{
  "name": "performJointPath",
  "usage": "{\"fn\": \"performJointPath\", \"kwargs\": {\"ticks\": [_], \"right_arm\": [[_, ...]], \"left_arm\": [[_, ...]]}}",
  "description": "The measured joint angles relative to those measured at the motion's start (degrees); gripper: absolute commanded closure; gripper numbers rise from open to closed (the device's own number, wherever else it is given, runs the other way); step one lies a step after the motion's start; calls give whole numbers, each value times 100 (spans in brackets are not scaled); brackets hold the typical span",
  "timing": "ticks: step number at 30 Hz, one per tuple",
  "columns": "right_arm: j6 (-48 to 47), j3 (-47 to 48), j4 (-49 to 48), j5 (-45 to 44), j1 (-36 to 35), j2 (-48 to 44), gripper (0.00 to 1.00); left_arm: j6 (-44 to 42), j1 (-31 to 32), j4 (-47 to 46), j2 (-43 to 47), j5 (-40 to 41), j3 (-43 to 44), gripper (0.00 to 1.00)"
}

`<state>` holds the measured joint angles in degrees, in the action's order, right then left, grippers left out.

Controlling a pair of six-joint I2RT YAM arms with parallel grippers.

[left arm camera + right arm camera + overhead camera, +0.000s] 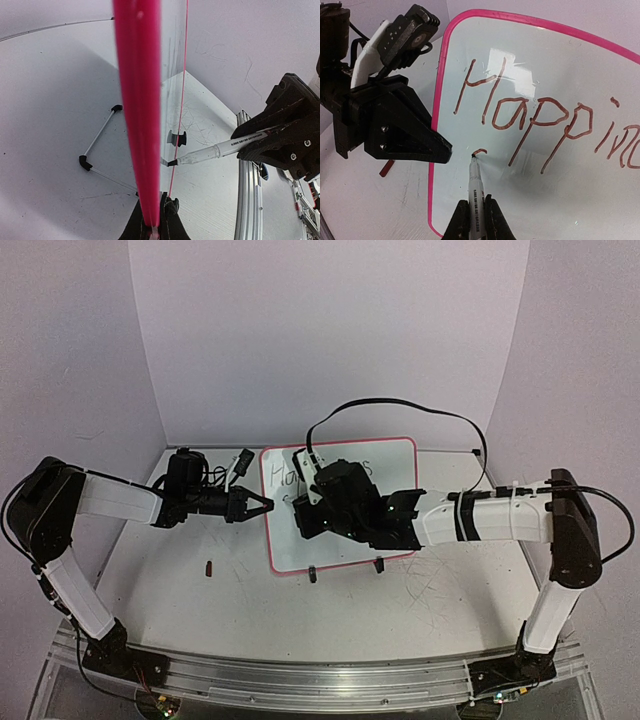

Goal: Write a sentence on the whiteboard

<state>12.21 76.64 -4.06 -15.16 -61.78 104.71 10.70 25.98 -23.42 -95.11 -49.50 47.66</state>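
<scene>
The whiteboard [395, 465] stands upright at mid table, glossy white with a pink frame [137, 125]. My left gripper [262, 506] is shut on its left edge, the pink rim pinched between the jaws [155, 227]. My right gripper [476, 215] is shut on a thin white marker [476, 185], whose tip touches the board [545, 200]. The sentence [530, 117] reads "Happiness" in reddish-brown strokes along the top line. A short curved stroke [479, 151] lies at the marker tip, below the "H". In the top view the right wrist [345, 505] hides most of the lettering.
A small dark red cap [210, 567] lies on the table left of the board. Two black clip feet [312, 574] hold the board's lower edge, and a wire stand [100, 132] props it from behind. A black cable [400, 405] arches overhead. An aluminium rail [320, 680] runs along the front.
</scene>
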Motion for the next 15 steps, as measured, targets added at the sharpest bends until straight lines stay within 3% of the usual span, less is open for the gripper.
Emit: {"fn": "performJointPath", "kwargs": {"ticks": [15], "right_arm": [[166, -121, 109, 150, -36, 0, 100]], "left_arm": [[-9, 0, 2, 0, 0, 0, 100]]}}
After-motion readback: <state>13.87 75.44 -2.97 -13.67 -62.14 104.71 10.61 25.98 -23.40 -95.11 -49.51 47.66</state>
